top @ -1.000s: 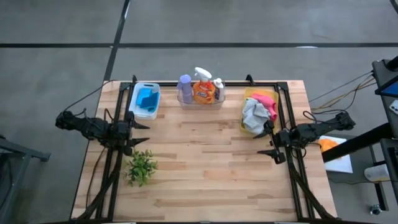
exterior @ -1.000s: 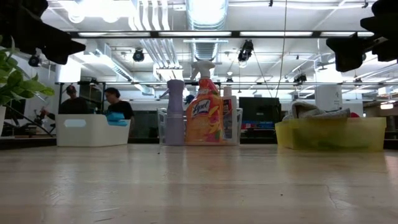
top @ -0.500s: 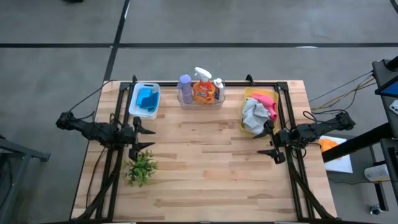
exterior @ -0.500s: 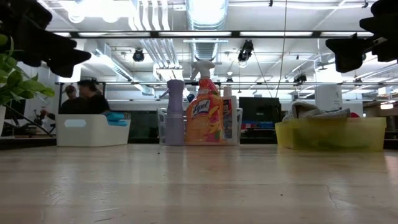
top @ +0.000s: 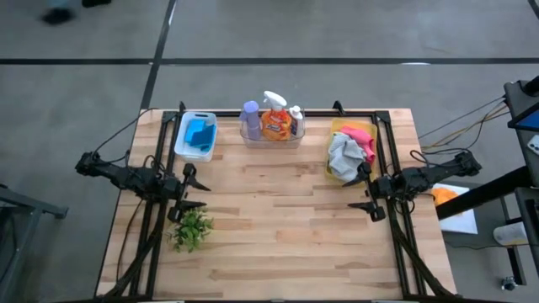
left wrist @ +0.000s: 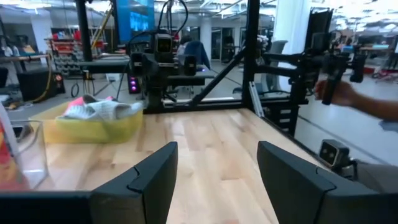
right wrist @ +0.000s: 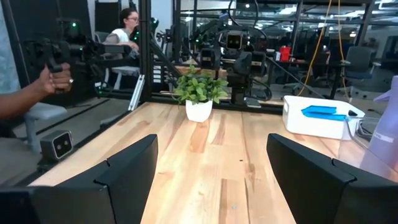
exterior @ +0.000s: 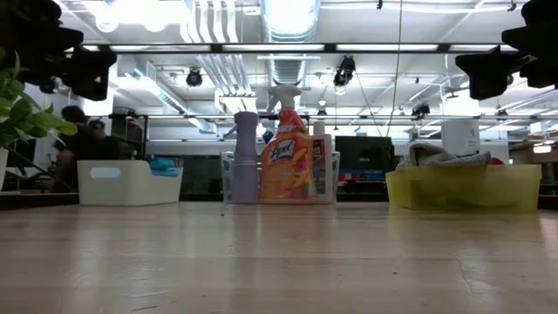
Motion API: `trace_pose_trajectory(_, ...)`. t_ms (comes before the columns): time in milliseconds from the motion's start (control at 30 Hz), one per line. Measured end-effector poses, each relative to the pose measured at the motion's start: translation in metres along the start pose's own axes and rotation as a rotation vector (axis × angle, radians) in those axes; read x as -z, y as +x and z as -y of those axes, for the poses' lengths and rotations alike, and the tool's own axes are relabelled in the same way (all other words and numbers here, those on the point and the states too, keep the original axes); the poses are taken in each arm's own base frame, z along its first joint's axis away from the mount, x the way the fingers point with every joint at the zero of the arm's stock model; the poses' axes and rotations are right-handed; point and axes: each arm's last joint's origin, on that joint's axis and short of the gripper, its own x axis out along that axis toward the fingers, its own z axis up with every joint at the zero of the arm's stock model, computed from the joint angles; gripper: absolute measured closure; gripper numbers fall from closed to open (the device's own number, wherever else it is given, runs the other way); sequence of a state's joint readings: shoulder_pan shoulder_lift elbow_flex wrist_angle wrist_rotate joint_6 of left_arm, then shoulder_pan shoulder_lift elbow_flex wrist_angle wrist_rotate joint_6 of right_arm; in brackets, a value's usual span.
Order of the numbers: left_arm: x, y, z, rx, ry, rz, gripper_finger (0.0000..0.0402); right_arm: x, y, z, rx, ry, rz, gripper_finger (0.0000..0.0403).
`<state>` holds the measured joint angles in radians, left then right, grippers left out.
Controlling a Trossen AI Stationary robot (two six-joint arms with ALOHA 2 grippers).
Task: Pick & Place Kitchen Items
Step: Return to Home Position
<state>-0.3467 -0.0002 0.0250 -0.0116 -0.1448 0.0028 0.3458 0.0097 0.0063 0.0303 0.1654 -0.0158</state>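
Between white bin (exterior: 113, 186) and yellow tray (exterior: 462, 192), purple bottle (exterior: 245, 161) beside orange spray bottle (exterior: 284, 170)

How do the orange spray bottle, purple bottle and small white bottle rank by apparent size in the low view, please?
1. orange spray bottle
2. purple bottle
3. small white bottle, partly hidden

A light wooden butcher-block table (top: 286, 219) carries four things. Along its far edge stand a white rectangular plastic bin (top: 179, 143) toward the left corner, a clear plastic tray (top: 274, 144) at the middle, and a yellow plastic tray (top: 337, 126) toward the right, all well apart from each other. A small green potted plant (top: 191, 227) stands near the left edge, closer to the front. The middle of the table is bare wood.
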Motion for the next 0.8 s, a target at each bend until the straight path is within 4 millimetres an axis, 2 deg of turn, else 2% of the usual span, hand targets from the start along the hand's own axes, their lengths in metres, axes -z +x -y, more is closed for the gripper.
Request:
trace_pose_trajectory(200, 0.0000, 0.0000, -0.0007, -0.015, 0.069, -0.002, 0.0175, -0.0011, 0.0000, 0.0001, 0.004, -0.004, -0.001, 0.0098)
trace_pose_trajectory(600, 0.0004, 0.0001, -0.0016, -0.047, 0.052, -0.013, 0.0175, -0.0063, -0.0007, 0.0004, 0.006, -0.002, 0.015, 0.0098)
trace_pose_trajectory(800, 0.0004, 0.0001, -0.0016, -0.048, 0.119, -0.015, 0.0175, -0.0067, -0.0007, 0.0003, 0.002, -0.001, 0.018, 0.0098)
